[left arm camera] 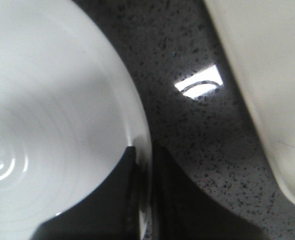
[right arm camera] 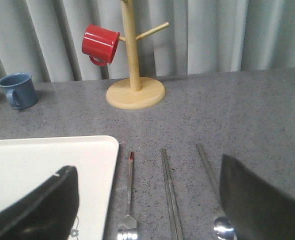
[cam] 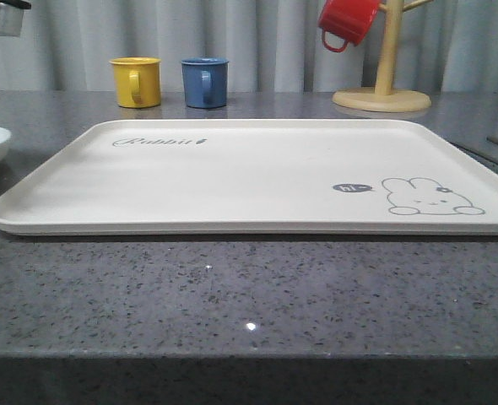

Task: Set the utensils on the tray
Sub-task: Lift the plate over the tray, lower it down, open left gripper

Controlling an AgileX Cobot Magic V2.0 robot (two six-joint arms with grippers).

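Left gripper (left arm camera: 143, 200) clamps the round white plate's (left arm camera: 47, 130) rim beside the empty cream rectangular tray (cam: 257, 181) (right gripper (right arm camera: 147, 210) spread wide over fork (right arm camera: 129, 200), chopsticks (right arm camera: 169, 195), spoon (right arm camera: 213, 195)).

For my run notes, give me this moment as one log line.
left gripper: astride plate rim | right gripper: open above fork, chopsticks, spoon | tray: bare

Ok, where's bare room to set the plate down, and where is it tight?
The whole tray surface is bare, from the Rabbit script to the rabbit drawing. A narrow strip of counter separates the white plate from the tray's edge. It is crowded off the tray's right side: fork, chopsticks and spoon lie side by side.
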